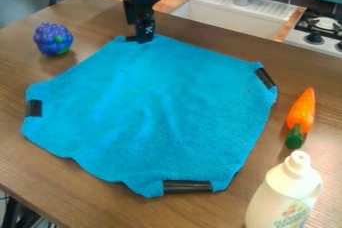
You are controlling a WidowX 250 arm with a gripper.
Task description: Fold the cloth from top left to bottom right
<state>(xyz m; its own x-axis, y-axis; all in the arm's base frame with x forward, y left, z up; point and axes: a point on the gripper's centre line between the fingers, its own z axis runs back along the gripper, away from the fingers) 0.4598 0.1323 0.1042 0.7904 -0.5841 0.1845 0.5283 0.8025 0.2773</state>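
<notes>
The gripper [141, 36] hangs at a tilt at the top corner of the blue cloth [157, 109], its lower end above the cloth's edge there. Spread out over the wooden table, the cloth lies mostly flat with soft wrinkles. Black strips mark its left, right and bottom corners, and something dark shows at the top corner under the gripper. Whether the gripper holds the cloth cannot be told.
On the table [87, 192], a purple berry-like toy [53, 39] stands at upper left. An orange toy carrot [301, 114] lies right of the cloth, above a white bottle [286, 194]. Behind are a sink [230, 16] and a stove [320, 29].
</notes>
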